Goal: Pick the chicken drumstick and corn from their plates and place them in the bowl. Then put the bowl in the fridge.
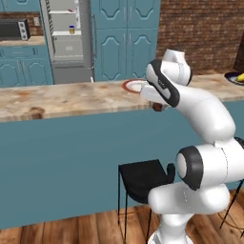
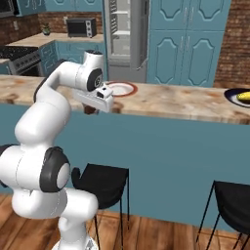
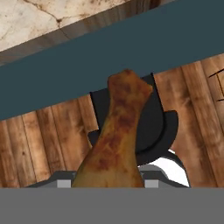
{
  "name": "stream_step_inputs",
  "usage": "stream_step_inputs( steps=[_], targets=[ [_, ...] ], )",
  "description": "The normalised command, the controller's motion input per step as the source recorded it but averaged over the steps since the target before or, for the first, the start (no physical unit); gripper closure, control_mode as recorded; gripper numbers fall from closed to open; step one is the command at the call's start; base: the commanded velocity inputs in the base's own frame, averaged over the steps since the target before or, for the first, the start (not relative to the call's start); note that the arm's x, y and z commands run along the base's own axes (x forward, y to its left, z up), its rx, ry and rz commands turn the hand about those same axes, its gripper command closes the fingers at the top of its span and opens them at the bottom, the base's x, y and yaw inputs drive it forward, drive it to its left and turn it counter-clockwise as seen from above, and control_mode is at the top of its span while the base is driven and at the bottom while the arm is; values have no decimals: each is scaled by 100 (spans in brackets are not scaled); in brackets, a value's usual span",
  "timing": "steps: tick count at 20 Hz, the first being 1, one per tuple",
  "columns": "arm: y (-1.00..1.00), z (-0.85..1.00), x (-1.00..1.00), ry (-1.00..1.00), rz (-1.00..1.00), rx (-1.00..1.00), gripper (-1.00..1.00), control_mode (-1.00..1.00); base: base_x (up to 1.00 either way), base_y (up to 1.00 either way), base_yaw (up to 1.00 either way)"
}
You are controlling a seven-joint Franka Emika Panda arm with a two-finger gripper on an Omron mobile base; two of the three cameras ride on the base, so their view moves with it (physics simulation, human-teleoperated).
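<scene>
The worktop (image 1: 71, 100), a long marbled beige slab on a teal island, runs across the middle of both base views. Behind it, the fridge (image 1: 66, 38) stands at the upper left of the left base view with its door open and white inner shelves showing; it appears at the upper centre of the right base view (image 2: 124, 36). Two black stools stand on the wooden floor in front of the island, one stool (image 2: 105, 183) at lower centre of the right base view and a second at its lower right corner. The white plate with orange-red rim (image 2: 121, 89) lies on the worktop at centre, just behind the robot's hand. The dark-rimmed plate (image 2: 233, 97) sits at the right edge of the frame, well apart from the first, with the corn (image 2: 243, 96) lying on it. The tool (image 2: 93, 108) hangs at the near edge of the worktop, in front of the orange-rimmed plate, and is closed on the chicken drumstick (image 3: 114, 135). In the hand view the drumstick rises from between the finger tips at bottom centre, tilted slightly right, against the teal island front, a stool and the floor. In the left base view the drumstick (image 1: 157, 106) shows as a small brown lump below the hand.
</scene>
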Motion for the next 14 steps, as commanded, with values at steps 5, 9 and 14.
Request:
stream_step_inputs(
  steps=[5,9,14],
  targets=[
    [0,0,0,0,0,0,100,100,-32,-35,-12],
    [0,0,0,0,0,0,100,100,-2,-66,0],
    [0,0,0,0,0,0,100,100,2,-76,0]
  ],
)
